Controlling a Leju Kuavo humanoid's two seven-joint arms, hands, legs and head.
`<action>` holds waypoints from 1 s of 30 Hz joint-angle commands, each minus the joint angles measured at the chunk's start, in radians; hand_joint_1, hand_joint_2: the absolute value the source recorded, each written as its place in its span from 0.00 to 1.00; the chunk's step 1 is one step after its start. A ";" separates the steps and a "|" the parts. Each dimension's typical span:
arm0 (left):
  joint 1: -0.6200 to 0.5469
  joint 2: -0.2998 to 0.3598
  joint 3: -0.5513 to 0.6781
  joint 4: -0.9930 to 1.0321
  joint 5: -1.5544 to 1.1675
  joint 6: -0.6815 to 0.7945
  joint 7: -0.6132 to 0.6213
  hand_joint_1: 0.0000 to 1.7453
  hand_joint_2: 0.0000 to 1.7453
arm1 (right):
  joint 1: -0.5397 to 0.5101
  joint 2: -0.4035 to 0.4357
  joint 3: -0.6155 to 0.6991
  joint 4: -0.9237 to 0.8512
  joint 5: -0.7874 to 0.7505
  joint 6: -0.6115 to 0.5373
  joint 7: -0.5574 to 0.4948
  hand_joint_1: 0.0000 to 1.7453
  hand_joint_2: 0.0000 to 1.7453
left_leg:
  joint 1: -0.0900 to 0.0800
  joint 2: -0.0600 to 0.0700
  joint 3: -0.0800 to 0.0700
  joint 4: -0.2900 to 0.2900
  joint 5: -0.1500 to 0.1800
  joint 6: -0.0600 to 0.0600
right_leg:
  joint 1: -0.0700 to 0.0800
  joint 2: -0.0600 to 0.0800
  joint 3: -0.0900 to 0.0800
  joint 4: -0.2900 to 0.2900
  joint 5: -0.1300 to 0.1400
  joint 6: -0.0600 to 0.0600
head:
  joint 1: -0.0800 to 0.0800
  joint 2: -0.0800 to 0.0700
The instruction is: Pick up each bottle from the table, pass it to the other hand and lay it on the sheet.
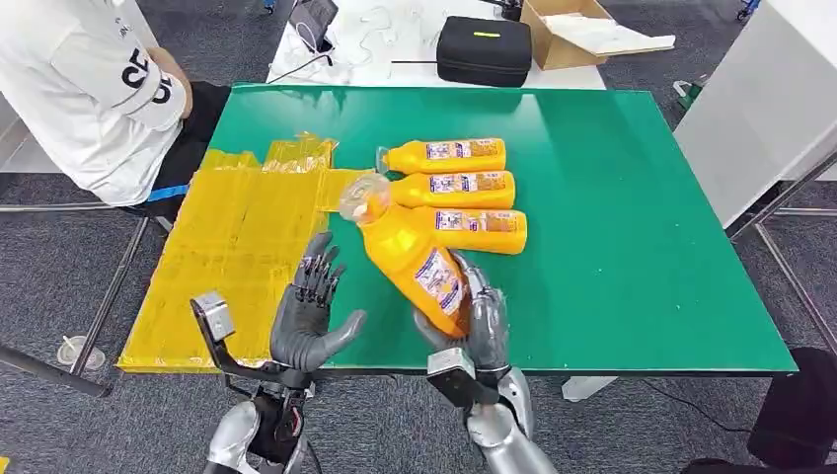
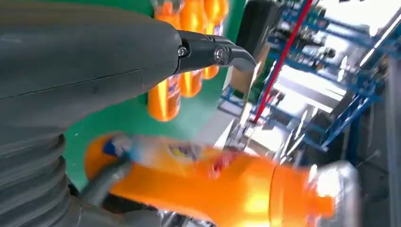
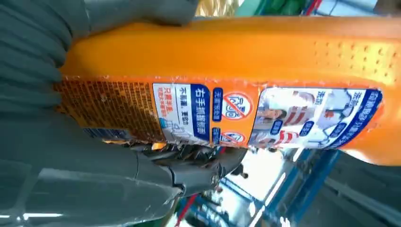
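**Low centre of head view: one bottle held, three on table**

Low in the head view, just right of centre, the held bottle is orange with a printed label and a clear cap. It tilts, cap toward the upper left, base down in the right hand. That hand's fingers wrap the lower body of the bottle; in the right wrist view the label lies against the fingers.

Left hand: just left of the held bottle, palm toward it, fingers spread and upright, holding nothing, apart from the bottle.

Three more bottles lie on their sides at centre frame, caps to the left, stacked as a row: top bottle, middle bottle, bottom bottle. The held bottle crosses in front of the bottom one.

Sheet: yellow, crinkled, covering the left part of the green table.

Upper left: a seated person in white. Upper centre: a black case and a cardboard box on a white table.
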 commanded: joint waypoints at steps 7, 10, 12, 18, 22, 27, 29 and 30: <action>-0.056 0.050 -0.038 0.096 0.005 -0.006 0.004 0.00 1.00 | -0.047 0.005 0.059 0.123 -0.015 -0.007 -0.003 1.00 1.00 | -0.001 0.002 0.005 -0.002 -0.001 0.001 | 0.000 0.001 0.005 -0.001 -0.001 -0.001 | 0.000 0.000; -0.054 0.052 -0.041 0.094 0.016 -0.022 0.010 0.00 1.00 | -0.050 0.015 0.061 0.150 -0.038 0.034 -0.003 1.00 1.00 | -0.001 0.001 0.004 -0.002 -0.001 0.001 | 0.000 0.000 0.004 -0.001 -0.001 -0.001 | 0.000 0.000; -0.055 0.054 -0.048 0.095 0.016 -0.031 0.012 0.00 1.00 | -0.057 0.026 0.079 0.185 -0.018 0.027 -0.003 1.00 1.00 | 0.000 0.001 0.002 -0.001 -0.001 0.001 | 0.000 0.001 0.002 -0.001 0.000 -0.001 | 0.000 0.000; -0.069 0.048 -0.058 0.120 -0.005 -0.022 0.014 0.00 1.00 | -0.094 0.069 0.123 0.320 0.010 0.055 -0.003 1.00 1.00 | -0.001 0.004 0.007 -0.002 -0.002 0.001 | 0.000 0.002 0.006 -0.002 -0.001 -0.002 | 0.000 0.000; -0.079 0.045 -0.059 0.139 -0.013 -0.014 0.015 0.00 1.00 | -0.120 0.094 0.163 0.412 0.032 0.100 -0.001 1.00 1.00 | 0.000 0.002 0.004 -0.002 -0.001 0.001 | 0.000 0.001 0.003 -0.001 0.000 -0.001 | 0.000 0.000; -0.089 0.040 -0.053 0.170 -0.003 -0.029 0.026 0.00 1.00 | -0.132 0.112 0.221 0.522 0.084 0.127 0.014 1.00 1.00 | -0.001 0.002 0.006 -0.002 -0.001 0.001 | 0.000 0.001 0.006 -0.002 -0.001 -0.001 | 0.000 0.000; -0.094 0.038 -0.052 0.179 -0.001 -0.032 0.027 0.00 1.00 | -0.134 0.116 0.237 0.541 0.096 0.132 0.016 1.00 1.00 | 0.000 0.000 0.004 -0.001 -0.001 0.001 | 0.000 -0.001 0.004 -0.001 -0.001 -0.001 | 0.000 0.000; -0.095 0.036 -0.052 0.185 0.004 -0.037 0.030 0.00 1.00 | -0.136 0.117 0.243 0.548 0.108 0.118 0.022 1.00 1.00 | 0.000 0.000 0.007 -0.002 -0.001 0.001 | 0.000 -0.001 0.007 -0.002 -0.002 -0.001 | 0.000 0.000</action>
